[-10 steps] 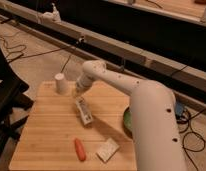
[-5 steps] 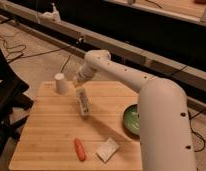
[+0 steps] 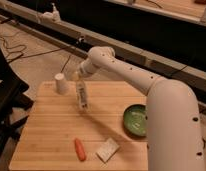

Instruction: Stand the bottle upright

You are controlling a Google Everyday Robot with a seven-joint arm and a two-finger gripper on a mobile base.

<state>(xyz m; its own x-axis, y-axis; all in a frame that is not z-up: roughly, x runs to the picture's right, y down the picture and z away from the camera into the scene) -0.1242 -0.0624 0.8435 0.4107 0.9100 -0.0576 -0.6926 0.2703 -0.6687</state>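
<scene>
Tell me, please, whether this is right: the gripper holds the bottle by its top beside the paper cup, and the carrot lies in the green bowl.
Not quite: the camera view shows the carrot on the table beside the white block, apart from the green bowl. The rest stands: the gripper holds the bottle by its top beside the paper cup.
</scene>
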